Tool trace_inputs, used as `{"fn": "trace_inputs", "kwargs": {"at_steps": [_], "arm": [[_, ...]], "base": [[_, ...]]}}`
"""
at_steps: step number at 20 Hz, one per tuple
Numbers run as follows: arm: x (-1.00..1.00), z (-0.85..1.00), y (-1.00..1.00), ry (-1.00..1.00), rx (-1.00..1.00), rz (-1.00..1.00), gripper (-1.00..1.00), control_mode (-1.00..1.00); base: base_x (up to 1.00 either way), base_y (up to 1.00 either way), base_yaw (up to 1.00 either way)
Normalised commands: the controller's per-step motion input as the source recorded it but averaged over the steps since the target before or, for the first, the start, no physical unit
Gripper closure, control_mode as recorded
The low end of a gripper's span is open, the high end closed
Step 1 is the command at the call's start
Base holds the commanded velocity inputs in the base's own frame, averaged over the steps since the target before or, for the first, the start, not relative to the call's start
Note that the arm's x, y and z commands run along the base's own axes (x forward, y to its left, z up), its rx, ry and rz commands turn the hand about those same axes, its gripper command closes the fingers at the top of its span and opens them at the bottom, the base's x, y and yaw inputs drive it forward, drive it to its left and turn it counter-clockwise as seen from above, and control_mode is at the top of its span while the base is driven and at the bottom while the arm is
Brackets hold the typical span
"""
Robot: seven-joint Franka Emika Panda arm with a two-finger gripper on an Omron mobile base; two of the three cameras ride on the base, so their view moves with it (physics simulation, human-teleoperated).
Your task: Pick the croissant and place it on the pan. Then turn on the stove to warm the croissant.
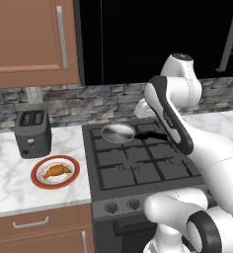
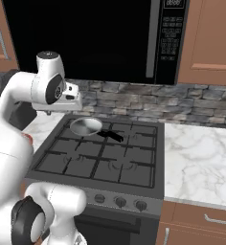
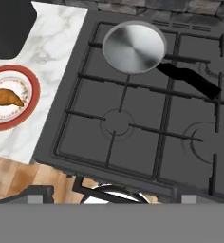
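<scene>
The croissant (image 1: pixel 57 171) (image 3: pixel 4 97), small and golden-orange, lies on a red-rimmed white plate (image 1: pixel 37 174) (image 3: pixel 32 85) on the marble counter left of the stove (image 1: pixel 138 165) (image 2: pixel 100 160) (image 3: pixel 133 128). The silver pan (image 1: pixel 117 133) (image 2: pixel 86 126) (image 3: pixel 134 46) sits empty on the back left burner, its black handle pointing right. My gripper (image 1: pixel 140 109) (image 2: pixel 72 103) (image 3: pixel 114 195) hangs high above the front left of the stove, right of the croissant. Its fingertips (image 3: pixel 35 193) stand wide apart, open, with nothing between them.
A black toaster (image 1: pixel 33 132) (image 3: pixel 7 26) stands on the counter behind the plate. Round knobs (image 1: pixel 111 208) (image 2: pixel 120 202) line the stove's front. A black microwave (image 2: pixel 86 38) hangs above the range. Marble counter (image 2: pixel 201 158) extends to the right of the stove.
</scene>
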Motion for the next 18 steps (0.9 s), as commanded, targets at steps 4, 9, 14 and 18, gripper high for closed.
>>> {"fn": "trace_inputs", "kwargs": {"at_steps": [4,9,14,18], "arm": [[-0.40,0.00,0.49,0.04,0.00,0.09,-1.00,-1.00],[-0.43,0.00,0.44,0.00,0.00,0.03,-1.00,-1.00],[-0.30,0.00,0.33,0.00,0.02,0.13,-1.00,-1.00],[-0.13,0.00,0.24,0.01,0.05,0.15,-1.00,-1.00]], "base": [[0.00,0.00,0.00],[0.00,0.00,0.00],[0.00,0.00,0.00],[0.00,0.00,0.00]]}}
